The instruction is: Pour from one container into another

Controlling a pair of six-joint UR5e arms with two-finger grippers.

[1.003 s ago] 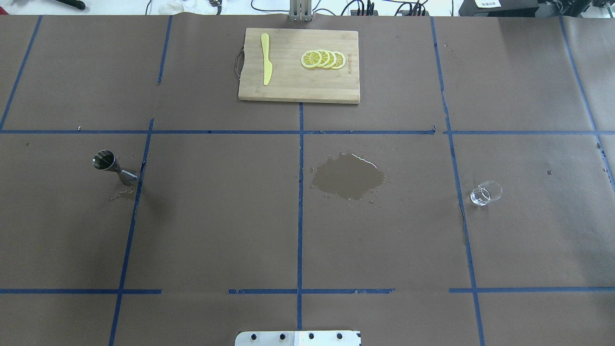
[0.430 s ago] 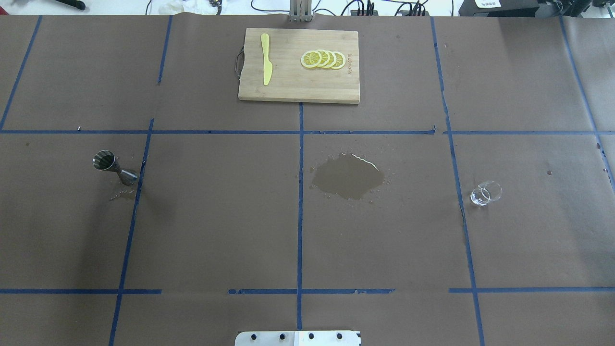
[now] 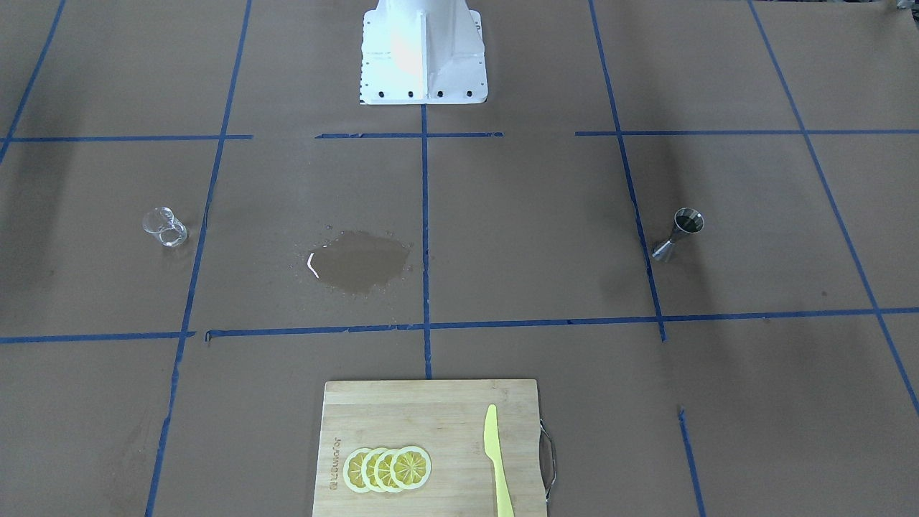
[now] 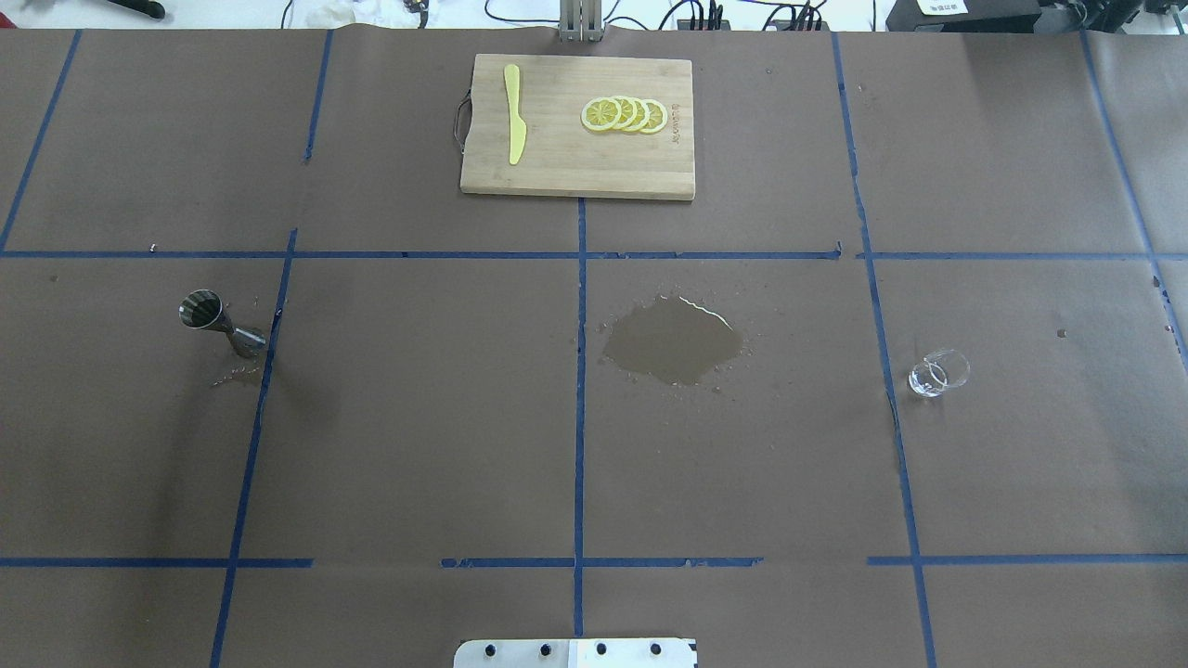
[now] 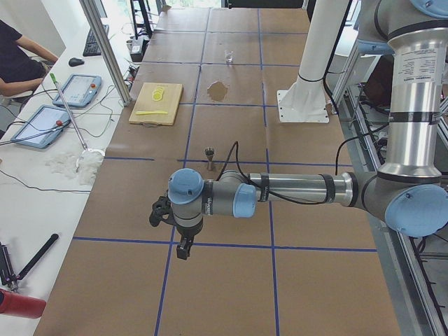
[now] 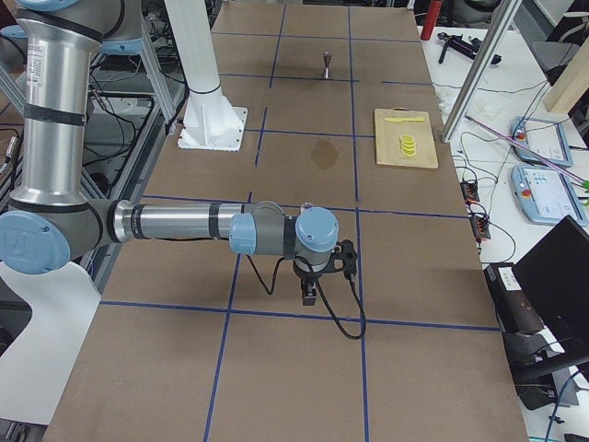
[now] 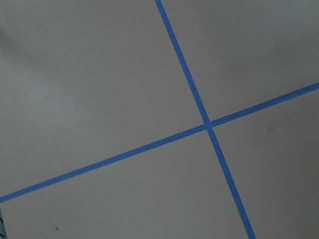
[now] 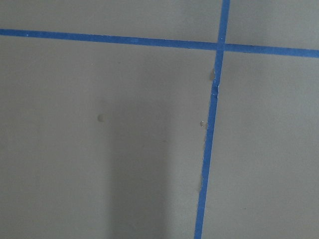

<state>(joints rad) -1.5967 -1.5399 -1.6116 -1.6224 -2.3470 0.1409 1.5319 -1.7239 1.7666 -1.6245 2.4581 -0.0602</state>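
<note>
The small clear glass cup stands on the brown paper at the right of the overhead view, and at the left of the front-facing view. The steel jigger stands upright far to the left, with small wet marks beside it. Both grippers are away from these two things and show only in the side views. The left gripper hangs over bare paper beyond the jigger. The right gripper hangs well above the paper at its end of the table. I cannot tell whether either is open or shut.
A wet puddle lies on the paper between cup and jigger. At the far edge a wooden cutting board carries lemon slices and a yellow knife. The white robot base stands at the near edge. A person sits at a side desk.
</note>
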